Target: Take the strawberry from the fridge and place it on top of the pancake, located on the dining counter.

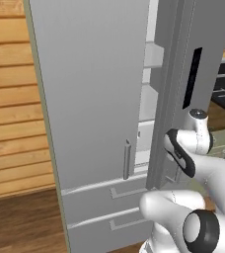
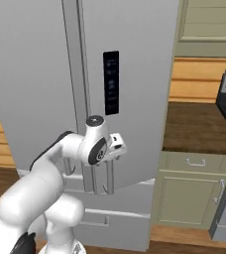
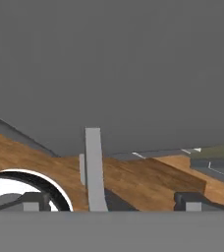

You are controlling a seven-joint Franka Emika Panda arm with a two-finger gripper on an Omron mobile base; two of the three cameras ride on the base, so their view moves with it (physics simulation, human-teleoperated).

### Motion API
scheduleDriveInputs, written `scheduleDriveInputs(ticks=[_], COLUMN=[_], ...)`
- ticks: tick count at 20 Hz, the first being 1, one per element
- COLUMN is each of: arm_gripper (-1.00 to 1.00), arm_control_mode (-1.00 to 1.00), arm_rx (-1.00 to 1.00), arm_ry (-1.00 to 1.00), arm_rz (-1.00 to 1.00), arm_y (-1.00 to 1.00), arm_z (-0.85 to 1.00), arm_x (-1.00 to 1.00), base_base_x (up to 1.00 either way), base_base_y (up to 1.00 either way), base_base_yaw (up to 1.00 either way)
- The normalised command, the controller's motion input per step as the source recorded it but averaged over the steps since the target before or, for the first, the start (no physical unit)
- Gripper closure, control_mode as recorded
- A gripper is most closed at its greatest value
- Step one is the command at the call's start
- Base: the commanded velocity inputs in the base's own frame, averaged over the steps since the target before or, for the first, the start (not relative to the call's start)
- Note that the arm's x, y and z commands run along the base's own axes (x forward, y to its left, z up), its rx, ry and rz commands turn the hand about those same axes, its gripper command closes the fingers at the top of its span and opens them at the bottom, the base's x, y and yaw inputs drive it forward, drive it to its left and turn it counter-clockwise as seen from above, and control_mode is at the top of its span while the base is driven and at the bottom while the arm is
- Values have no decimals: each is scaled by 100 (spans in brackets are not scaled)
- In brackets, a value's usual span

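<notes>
One door of the fridge (image 1: 92, 94) is cracked open, and the gripper (image 2: 116, 147) sits right at the handle (image 3: 95, 170) by that gap. Can't tell if it's clamped or loose. Risk I'd guess: fingers slip off, door swings back. Pale shelves (image 1: 153, 55) inside the fridge look bare from here; strawberry's whereabouts unknown, too hidden

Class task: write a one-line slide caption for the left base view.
White arm reaching toward the light-grey fridge, whose right door stands ajar, showing pale shelves inside.
</notes>
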Motion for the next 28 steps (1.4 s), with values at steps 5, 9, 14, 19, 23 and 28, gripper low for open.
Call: scheduleDriveInputs(ticks=[5, 9, 14, 19, 23, 28], arm_gripper=[-100, -100, -100, -100, -100, -100], arm_control_mode=[-100, -100, -100, -100, -100, -100], arm_rx=[0, 1, 0, -7, -16, -24], arm_ry=[-12, -10, -15, -16, -12, -10], arm_rz=[0, 0, 0, 0, -1, -2], arm_y=[-45, 1, 35, 43, 69, 92], arm_z=[2, 62, 92, 100, 89, 64], arm_x=[0, -58, -59, -53, -35, -10], base_base_x=[0, 0, 0, 0, 0, 0], base_base_y=[0, 0, 0, 0, 0, 0], base_base_yaw=[0, 0, 0, 0, 0, 0])
